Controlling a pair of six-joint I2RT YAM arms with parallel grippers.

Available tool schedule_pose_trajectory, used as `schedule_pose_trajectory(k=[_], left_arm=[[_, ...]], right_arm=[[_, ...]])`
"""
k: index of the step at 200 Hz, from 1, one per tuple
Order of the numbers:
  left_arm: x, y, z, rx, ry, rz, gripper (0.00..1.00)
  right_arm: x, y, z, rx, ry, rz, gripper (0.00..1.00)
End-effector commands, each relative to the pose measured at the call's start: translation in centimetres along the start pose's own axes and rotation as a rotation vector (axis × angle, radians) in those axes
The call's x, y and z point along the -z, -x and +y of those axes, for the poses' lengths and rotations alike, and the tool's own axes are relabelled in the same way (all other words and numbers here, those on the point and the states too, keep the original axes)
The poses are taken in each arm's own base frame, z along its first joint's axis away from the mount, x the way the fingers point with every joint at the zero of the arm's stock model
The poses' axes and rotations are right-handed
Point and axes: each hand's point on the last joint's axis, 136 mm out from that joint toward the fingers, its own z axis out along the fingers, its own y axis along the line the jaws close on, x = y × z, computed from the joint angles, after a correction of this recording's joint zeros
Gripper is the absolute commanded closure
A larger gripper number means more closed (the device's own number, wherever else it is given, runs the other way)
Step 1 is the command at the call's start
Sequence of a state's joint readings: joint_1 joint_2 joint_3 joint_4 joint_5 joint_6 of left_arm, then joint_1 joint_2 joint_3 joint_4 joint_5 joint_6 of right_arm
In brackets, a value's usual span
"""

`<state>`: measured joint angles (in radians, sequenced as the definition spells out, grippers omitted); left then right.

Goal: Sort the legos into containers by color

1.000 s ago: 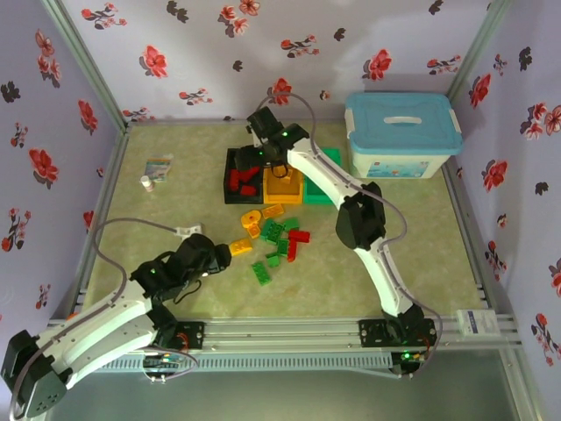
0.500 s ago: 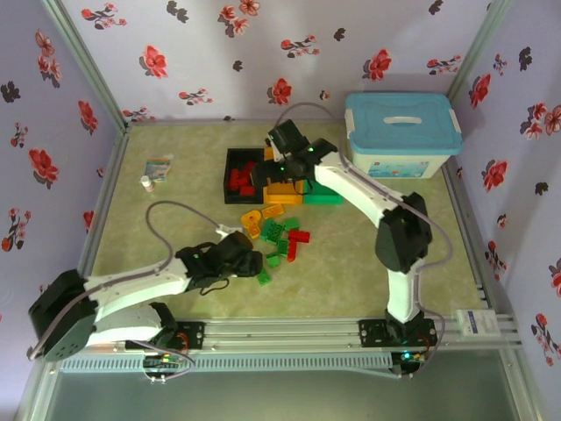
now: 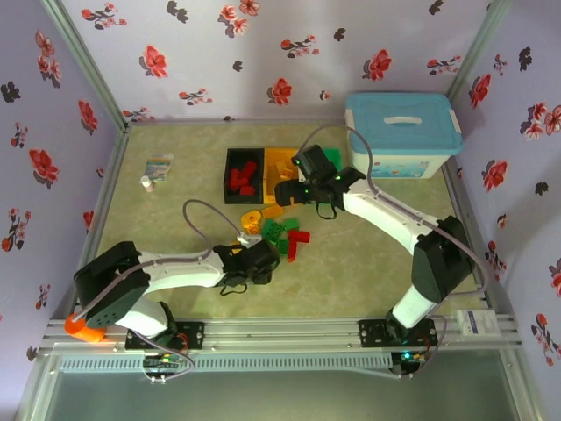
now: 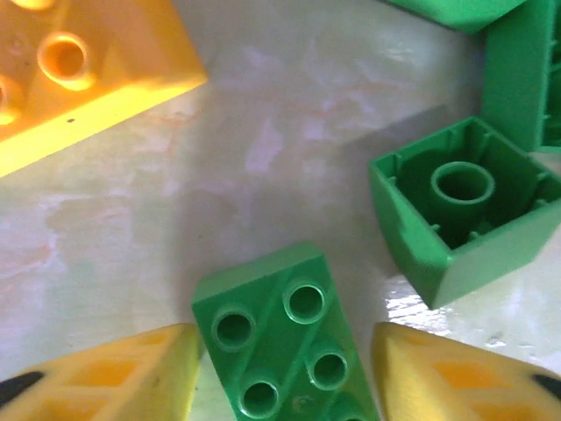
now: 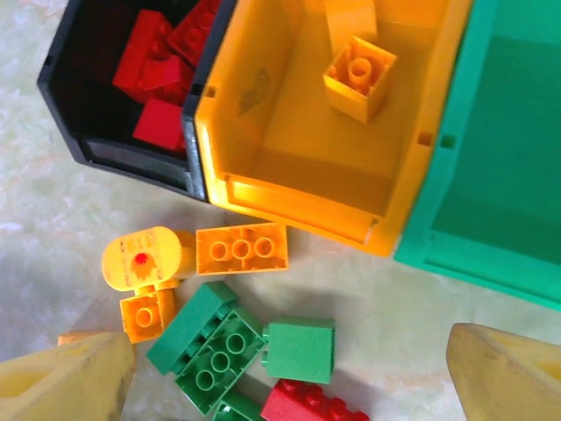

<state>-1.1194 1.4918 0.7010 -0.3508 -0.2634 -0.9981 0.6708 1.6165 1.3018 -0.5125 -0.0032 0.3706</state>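
The legos lie in a loose pile (image 3: pixel 280 232) in the middle of the table: green, orange-yellow and red (image 3: pixel 298 239) bricks. My left gripper (image 3: pixel 263 265) sits low at the pile's near edge. Its yellow fingers (image 4: pixel 105 377) are closing on a green lego (image 4: pixel 280 342), which lies skewed between them. The containers stand behind in a row: a black bin (image 3: pixel 230 195) with red legos (image 5: pixel 162 61), an orange bin (image 5: pixel 298 167) with two orange legos (image 5: pixel 359 77), and a green bin (image 5: pixel 491 219). My right gripper (image 5: pixel 289 373) hangs open above the pile, just in front of the bins.
An orange cylinder (image 5: pixel 140 257) lies at the front left corner. A large white box with a light-blue lid (image 3: pixel 401 136) stands at the back right. A small bottle (image 3: pixel 147 183) and a card (image 3: pixel 159 167) sit at the back left. Flowered walls enclose the table.
My left arm has reached right to the pile and its jaws have closed in on the green lego. My right arm has drawn back from over the bins toward the pile, still open.
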Motion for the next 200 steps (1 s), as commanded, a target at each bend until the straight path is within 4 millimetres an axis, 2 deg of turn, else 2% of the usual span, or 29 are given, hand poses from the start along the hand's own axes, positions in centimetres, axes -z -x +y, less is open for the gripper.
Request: schedule_pose_trajectory(k=[1,26,39,54,74,106,118,150,181,200], left_arm=[[-0.4,0.0,-1.8,0.013,-0.040,0.019,0.55],[1.4,2.2,-2.4,-0.004,-0.031,-0.053,0.62],[3.2,4.3,-3.0,-0.018,-0.042,-0.116,0.64],[5.2,7.4,-4.1,-0.021,-0.079,-0.177,0.65],[7.3,11.7,-5.6,-0.033,-0.130,-0.252,0.65],[8.8,18.4,-8.9,-0.098,-0.178,-0.303,0.65],[8.8,20.5,-10.3,-0.119,-0.204,-0.312,0.65],[6.4,25.0,-13.4,-0.166,-0.228,-0.294,0.64],[3.5,27.9,-15.4,-0.201,-0.220,-0.261,0.64],[2.5,29.6,-16.6,-0.209,-0.235,-0.259,0.63]], right_arm=[[1.7,1.6,-0.6,-0.043,0.004,-0.089,0.08],[3.1,1.4,-2.2,-0.076,-0.025,-0.128,0.08],[3.7,0.9,-4.1,-0.121,-0.084,-0.153,0.08],[4.3,-0.2,-6.7,-0.180,-0.152,-0.177,0.08],[4.0,-2.8,-9.5,-0.259,-0.196,-0.157,0.08],[4.3,-6.1,-11.3,-0.306,-0.224,-0.132,0.08],[4.7,-7.0,-11.7,-0.316,-0.236,-0.135,0.08],[6.7,-8.2,-13.2,-0.346,-0.288,-0.181,0.08],[8.8,-8.6,-14.3,-0.357,-0.325,-0.220,0.07],[9.6,-8.8,-14.4,-0.359,-0.325,-0.233,0.06]])
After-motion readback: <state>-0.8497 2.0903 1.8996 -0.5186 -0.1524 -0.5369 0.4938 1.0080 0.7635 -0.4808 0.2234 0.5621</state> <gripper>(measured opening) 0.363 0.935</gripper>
